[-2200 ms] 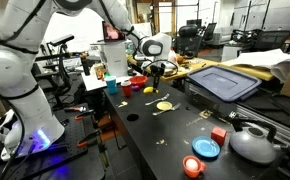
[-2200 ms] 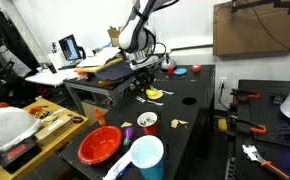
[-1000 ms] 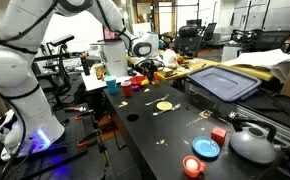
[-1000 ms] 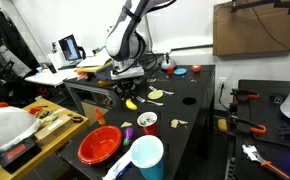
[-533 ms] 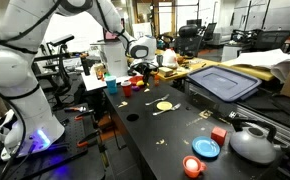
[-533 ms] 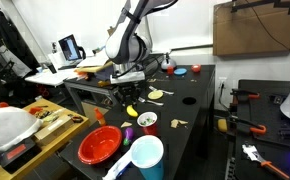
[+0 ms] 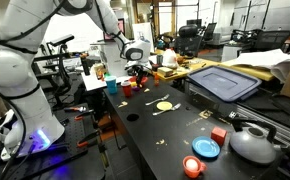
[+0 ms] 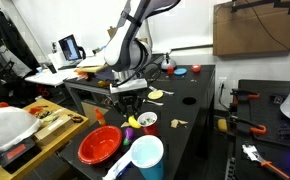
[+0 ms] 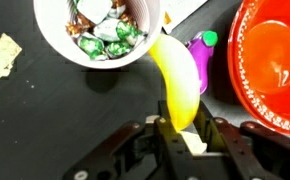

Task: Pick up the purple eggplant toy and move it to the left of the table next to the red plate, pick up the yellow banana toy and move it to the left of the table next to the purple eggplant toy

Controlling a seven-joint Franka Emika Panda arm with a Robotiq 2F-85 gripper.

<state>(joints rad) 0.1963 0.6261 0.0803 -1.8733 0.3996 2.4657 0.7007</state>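
Gripper [image 9: 181,137] clamps banana [image 9: 175,85] between cup [image 9: 53,42] rim and eggplant [image 9: 201,62] by red plate [image 9: 273,112].

Banana toy [image 9: 175,85] between cup [image 9: 95,60] and eggplant toy [image 9: 201,62]; eggplant toy beside plate [image 9: 273,62].

no readable text, labels, brands or numbers in any view

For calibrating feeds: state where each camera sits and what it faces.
Exterior view: at the table end by the blue plate, facing along it; whole arm shows.
Exterior view: opposite end, behind the red plate; arm, gripper show.
Wrist view: looking down; gripper holds the yellow banana toy beside the purple eggplant toy.
Shared with an exterior view: the red plate.
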